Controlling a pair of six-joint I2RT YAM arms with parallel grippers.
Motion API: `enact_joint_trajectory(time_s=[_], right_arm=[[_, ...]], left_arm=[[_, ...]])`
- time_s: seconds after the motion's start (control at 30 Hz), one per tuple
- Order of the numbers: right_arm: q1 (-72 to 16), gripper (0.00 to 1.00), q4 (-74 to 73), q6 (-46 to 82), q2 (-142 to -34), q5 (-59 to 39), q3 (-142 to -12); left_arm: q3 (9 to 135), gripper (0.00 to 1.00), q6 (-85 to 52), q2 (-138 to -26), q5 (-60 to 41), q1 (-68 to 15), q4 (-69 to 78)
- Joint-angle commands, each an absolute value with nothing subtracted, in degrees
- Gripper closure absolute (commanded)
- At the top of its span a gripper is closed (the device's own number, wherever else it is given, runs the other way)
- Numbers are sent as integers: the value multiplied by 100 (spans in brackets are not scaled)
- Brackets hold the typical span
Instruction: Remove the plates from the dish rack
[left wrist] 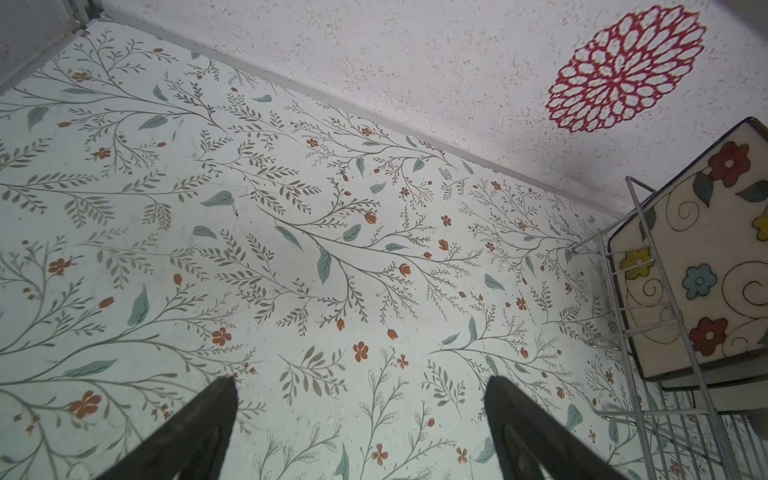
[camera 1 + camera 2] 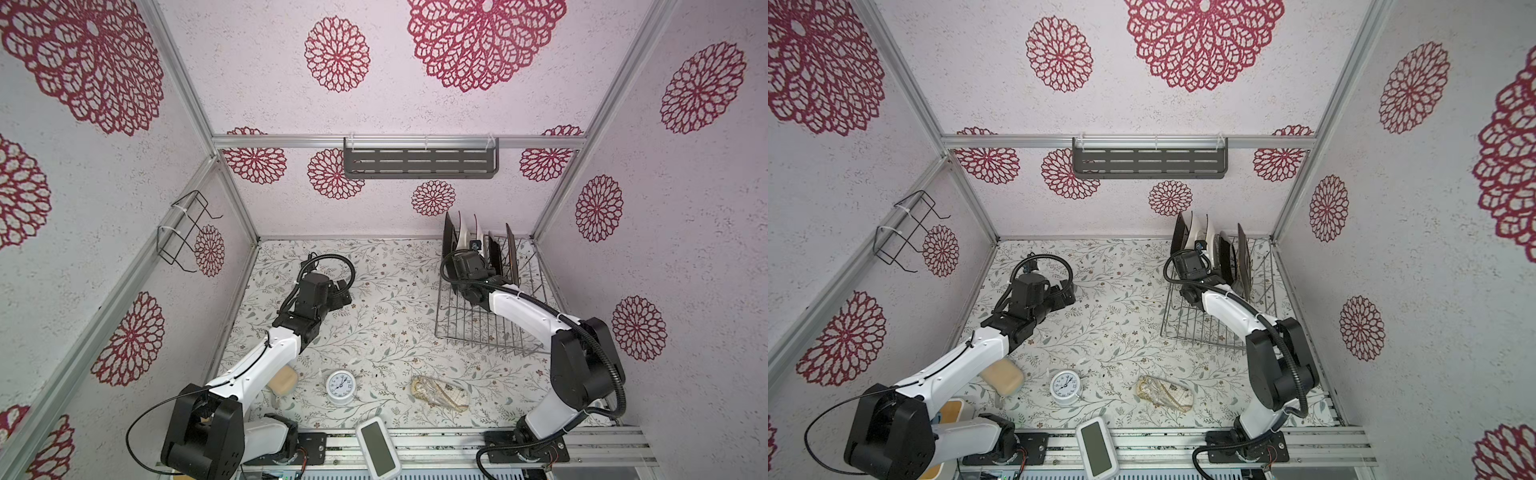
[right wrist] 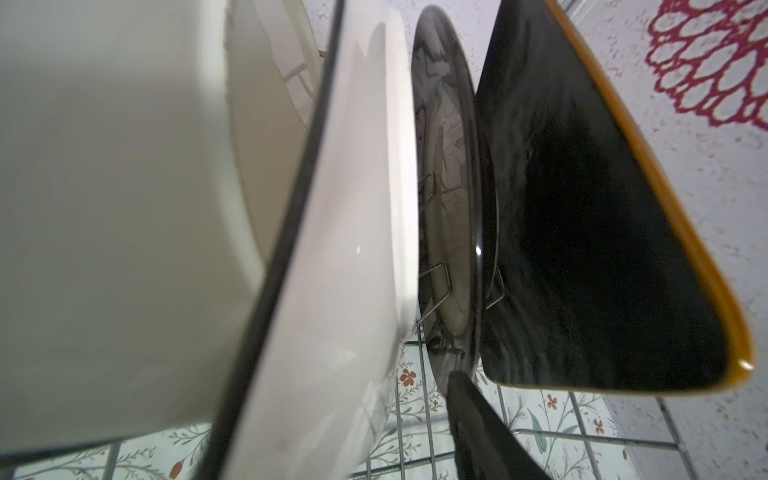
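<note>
Red-rosette walls (image 2: 257,83), floral tabletop (image 2: 386,316), grey slotted shelf (image 2: 420,163)

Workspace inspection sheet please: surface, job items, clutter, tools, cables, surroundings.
Surface: floral tabletop, no spills seen.
Job's things: dish rack right rear; plates upright at its far end.
Clutter: clock, beige pad, crumpled bag, white screen device along the front.
Tools: left tool open above bare tabletop; right tool among the plates, white plate beside its visible finger, grip unclear.
Cables: black hoses along both arms; thin loop at front left.
Surroundings: slotted shelf on back wall, wire holder on left wall.
</note>
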State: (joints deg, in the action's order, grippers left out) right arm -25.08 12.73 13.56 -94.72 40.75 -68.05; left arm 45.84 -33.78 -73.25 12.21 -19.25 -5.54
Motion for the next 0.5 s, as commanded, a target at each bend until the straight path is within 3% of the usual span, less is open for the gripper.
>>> enact_joint_trajectory(time_s=[0.0, 0.47], right_arm=[[-2532, 49, 1005, 1308, -9487, 4492, -6955], [-2401, 59, 35, 765, -9837, 4763, -6756]], left_arm=[[4737, 3, -3417, -7304, 1146, -1949, -633], [4824, 3, -3418, -7330, 1117, -1951, -701]])
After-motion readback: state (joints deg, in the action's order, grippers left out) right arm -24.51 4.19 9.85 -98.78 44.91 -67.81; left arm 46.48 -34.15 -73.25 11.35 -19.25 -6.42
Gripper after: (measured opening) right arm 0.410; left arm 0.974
